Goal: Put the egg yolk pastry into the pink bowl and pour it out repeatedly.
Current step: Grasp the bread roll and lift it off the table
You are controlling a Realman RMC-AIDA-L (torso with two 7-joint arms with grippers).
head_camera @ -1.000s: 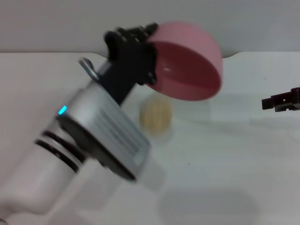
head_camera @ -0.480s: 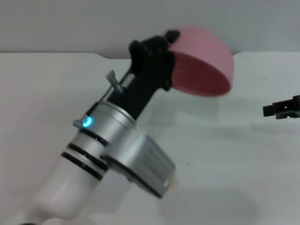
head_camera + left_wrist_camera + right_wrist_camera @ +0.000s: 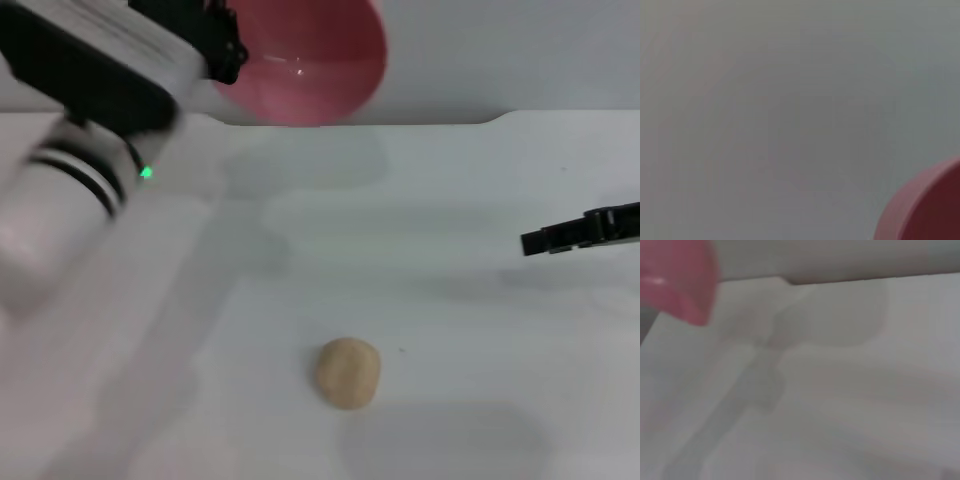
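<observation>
High over the table's far edge, the pink bowl [image 3: 305, 60] is tipped on its side, its hollow facing me and nothing inside. My left gripper [image 3: 226, 48] is shut on the bowl's left rim, with the arm reaching in from the upper left. The egg yolk pastry [image 3: 348, 372], a pale tan ball, lies alone on the white table [image 3: 470, 330] near the front, well below the bowl. A curved piece of the pink bowl [image 3: 930, 210] shows in the left wrist view, and the pink bowl [image 3: 675, 280] also appears in the right wrist view. My right gripper [image 3: 560, 238] hovers at the right edge, far from both.
A grey wall [image 3: 520, 50] rises behind the table's far edge [image 3: 430, 122]. Shadows of the arm and bowl fall across the tabletop's left half.
The left arm has swung to the left with the bowl, uncovering the pastry, which now lies nearer the front. The right gripper has edged slightly left.
</observation>
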